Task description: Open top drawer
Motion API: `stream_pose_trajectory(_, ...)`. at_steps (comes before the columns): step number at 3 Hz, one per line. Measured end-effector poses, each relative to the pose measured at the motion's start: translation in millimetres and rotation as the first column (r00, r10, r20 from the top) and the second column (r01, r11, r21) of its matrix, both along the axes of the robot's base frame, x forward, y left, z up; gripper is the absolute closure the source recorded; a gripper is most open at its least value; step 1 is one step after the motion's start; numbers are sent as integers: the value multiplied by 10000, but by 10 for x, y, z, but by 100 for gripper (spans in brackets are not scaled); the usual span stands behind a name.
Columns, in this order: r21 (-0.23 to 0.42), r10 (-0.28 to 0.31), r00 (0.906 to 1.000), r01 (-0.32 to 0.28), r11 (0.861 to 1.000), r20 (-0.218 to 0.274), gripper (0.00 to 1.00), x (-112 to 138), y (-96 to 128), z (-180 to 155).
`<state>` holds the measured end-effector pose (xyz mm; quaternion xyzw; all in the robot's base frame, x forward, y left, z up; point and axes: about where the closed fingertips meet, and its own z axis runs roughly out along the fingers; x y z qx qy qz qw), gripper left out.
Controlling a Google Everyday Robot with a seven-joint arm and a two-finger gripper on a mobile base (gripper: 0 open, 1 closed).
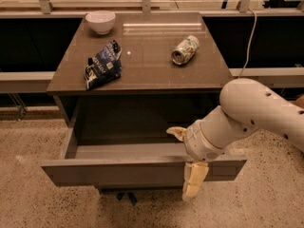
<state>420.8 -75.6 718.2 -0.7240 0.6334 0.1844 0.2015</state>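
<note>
The top drawer [118,172] is pulled far out from under the brown table top [142,65]. Its grey inside shows and its flat grey-brown front panel faces me. My gripper [185,157] is at the right part of the drawer's front edge. One cream finger [176,133] points over the drawer's inside. The other finger [194,183] hangs down in front of the panel. The fingers stand wide apart and straddle the front panel. The white arm comes in from the right.
On the table top lie a white bowl [100,21] at the back left, a dark chip bag [103,65] at the left and a tipped can [185,50] at the right. Speckled floor [42,203] surrounds the unit. A rail runs behind.
</note>
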Motion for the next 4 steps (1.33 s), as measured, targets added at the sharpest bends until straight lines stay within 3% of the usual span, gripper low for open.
stream_pose_trajectory(1, -97, -638, 9974, 642, 9979, 346, 22, 418, -150, -58)
stream_pose_trajectory(2, -70, -872, 9950, 877, 9961, 492, 45, 698, -218, -30)
stream_pose_trajectory(4, 579, -1167, 9931, 1159, 9916, 96, 92, 1013, -388, -84)
